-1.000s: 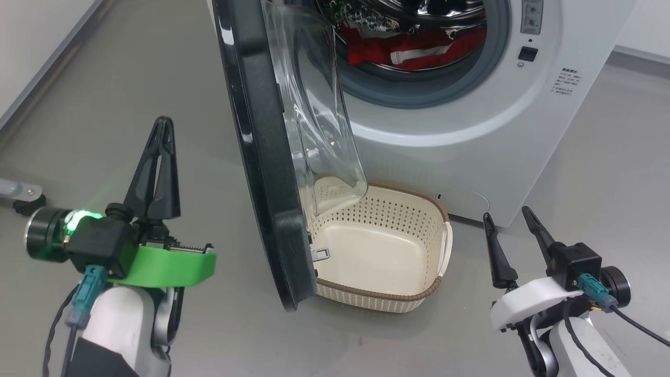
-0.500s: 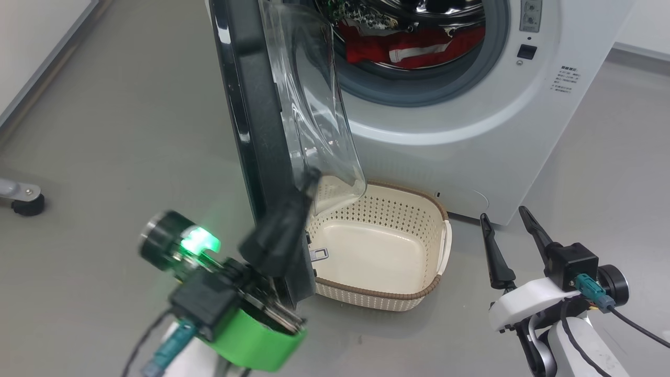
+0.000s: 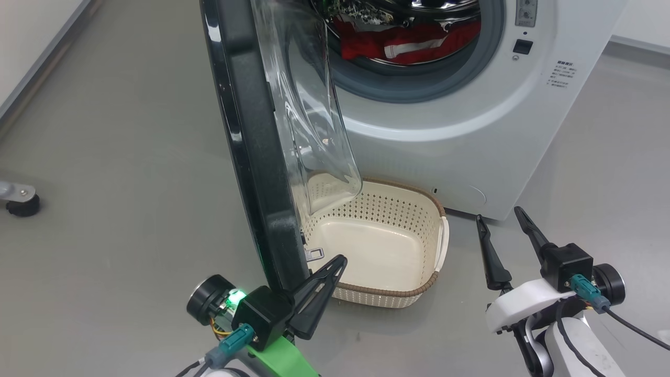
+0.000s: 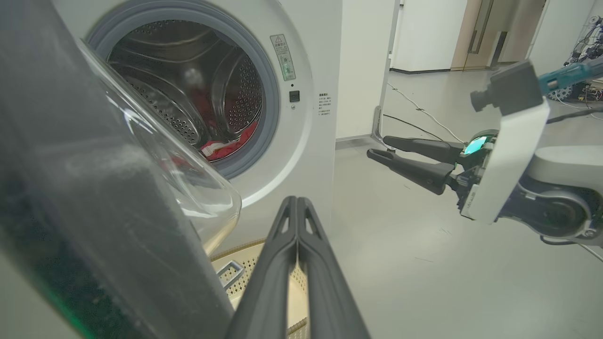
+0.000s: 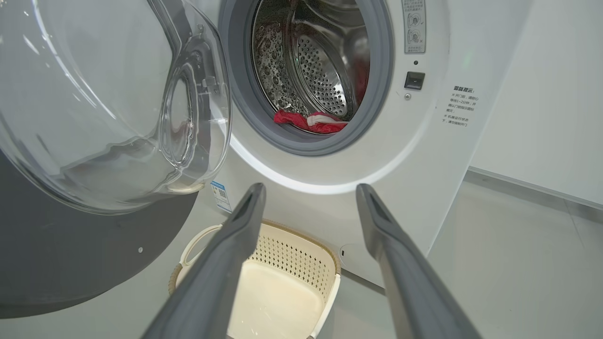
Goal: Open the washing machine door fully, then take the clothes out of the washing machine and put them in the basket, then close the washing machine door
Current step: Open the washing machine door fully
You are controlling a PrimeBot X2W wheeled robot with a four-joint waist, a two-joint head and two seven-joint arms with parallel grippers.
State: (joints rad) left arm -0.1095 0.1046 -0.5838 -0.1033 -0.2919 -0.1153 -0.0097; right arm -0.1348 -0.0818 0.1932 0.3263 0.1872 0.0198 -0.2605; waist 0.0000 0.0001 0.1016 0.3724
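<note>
The washing machine door [image 3: 246, 141] stands partly open, edge-on to me, its glass bowl [image 5: 108, 103] bulging toward the washing machine [image 3: 445, 136]. Red clothes [image 3: 408, 44] with white trim lie in the steel drum; the wrist views show the clothes [image 5: 311, 122] low in the opening. The cream basket [image 3: 387, 290] sits on the floor below the opening, with nothing in it. My left gripper [image 3: 341, 260] is shut on nothing, its tip beside the door's bottom edge, over the basket's near corner. My right gripper [image 3: 498, 214] stands open, right of the basket.
A caster wheel [image 3: 21, 201] stands on the grey floor at the far left. A white wall [image 3: 31, 31] runs along the left. In the left wrist view, cables [image 4: 424, 113] trail across the floor beyond my right gripper [image 4: 377, 146].
My left gripper has swung from the floor left of the door, down and right, to the door's bottom edge by the basket. The head camera has shifted slightly. The right gripper has held still.
</note>
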